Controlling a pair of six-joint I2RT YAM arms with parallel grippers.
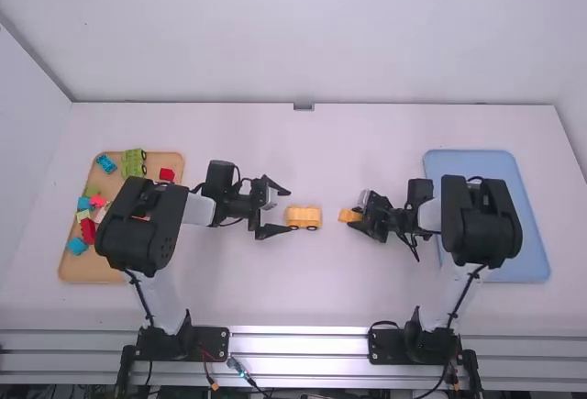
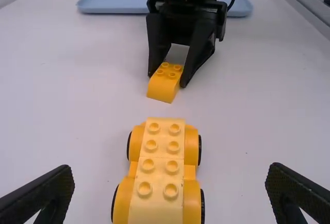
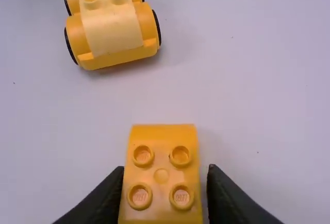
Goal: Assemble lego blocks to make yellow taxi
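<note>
The yellow taxi body [image 1: 304,216], a wheeled base topped with pale yellow studded blocks, stands mid-table. Just to its left, my left gripper [image 1: 275,208] is spread wide. In the left wrist view the taxi body [image 2: 157,177] lies between the wide-apart fingers of my left gripper [image 2: 170,190], untouched by them. Right of the taxi body, my right gripper [image 1: 358,218] holds an orange-yellow curved block [image 1: 348,216]. The right wrist view shows that block [image 3: 161,175], studs visible, within my right gripper [image 3: 165,183], apart from the taxi body [image 3: 113,33].
A wooden tray [image 1: 92,265] at the far left bears several coloured pieces, among them a green vehicle piece [image 1: 133,162] and red and blue blocks. On the right a blue tray [image 1: 529,252] lies partly under the right arm.
</note>
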